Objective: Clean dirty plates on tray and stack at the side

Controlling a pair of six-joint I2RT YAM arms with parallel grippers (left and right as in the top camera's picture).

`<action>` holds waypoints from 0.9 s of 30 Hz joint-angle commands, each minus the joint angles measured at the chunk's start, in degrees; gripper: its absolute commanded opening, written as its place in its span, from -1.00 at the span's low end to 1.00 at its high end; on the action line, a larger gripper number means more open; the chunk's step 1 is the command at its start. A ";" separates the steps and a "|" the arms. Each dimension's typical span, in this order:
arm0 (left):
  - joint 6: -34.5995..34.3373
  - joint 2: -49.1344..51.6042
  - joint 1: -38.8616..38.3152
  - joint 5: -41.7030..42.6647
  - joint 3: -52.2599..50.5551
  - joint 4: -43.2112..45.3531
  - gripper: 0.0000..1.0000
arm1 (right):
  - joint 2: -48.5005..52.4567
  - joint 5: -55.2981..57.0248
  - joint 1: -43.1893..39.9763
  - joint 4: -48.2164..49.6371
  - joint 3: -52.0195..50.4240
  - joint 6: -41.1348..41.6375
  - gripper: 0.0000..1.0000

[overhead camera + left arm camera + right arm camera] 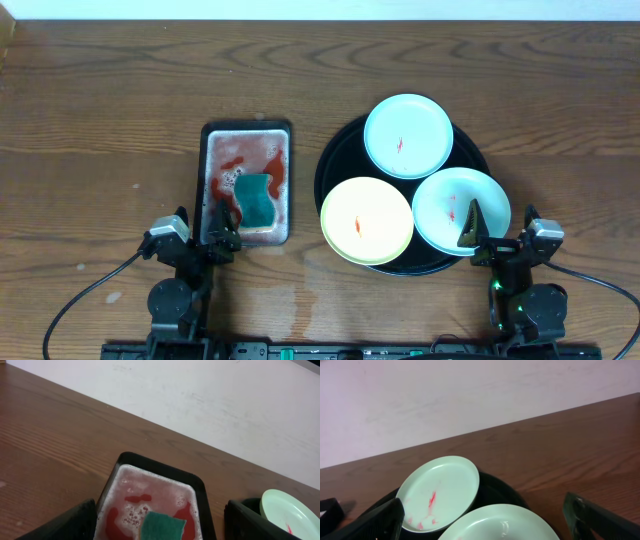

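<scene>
Three plates sit on the round black tray. A mint-white plate lies at the back, a yellow plate at the front left, and a second mint-white plate at the front right. Each has a red smear. My right gripper is open and empty at the front edge of the front-right plate; in the right wrist view I see that plate and the back plate. My left gripper is open and empty at the near end of the rectangular tray.
A small rectangular black tray left of the round tray holds reddish foam and a green sponge; the sponge also shows in the left wrist view. Dark wood tabletop surrounds both trays. A white wall stands beyond the far edge.
</scene>
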 commanded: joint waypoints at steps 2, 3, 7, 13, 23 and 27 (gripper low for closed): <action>1.16 -0.22 0.24 -0.28 -1.36 -1.75 0.64 | -0.28 0.76 -0.13 -0.13 -0.07 -0.52 0.99; 1.14 -0.22 0.24 -0.28 -1.36 -1.75 0.64 | -0.28 0.76 -0.13 -0.13 -0.07 -0.52 0.99; 1.14 -0.22 0.24 -0.28 -1.36 -1.75 0.64 | -0.28 0.76 -0.13 -0.13 -0.07 -0.52 0.99; 1.11 -0.22 0.24 -0.26 -1.36 -1.31 0.64 | -0.28 0.72 -0.13 0.31 -0.07 0.00 0.98; 0.94 -0.22 0.24 2.71 -1.36 -1.07 0.64 | -0.28 -1.70 -0.13 6.12 -0.07 0.57 0.98; 0.94 -0.22 0.24 8.55 -0.81 0.96 0.64 | -0.28 -7.98 -0.13 6.34 0.37 0.52 0.99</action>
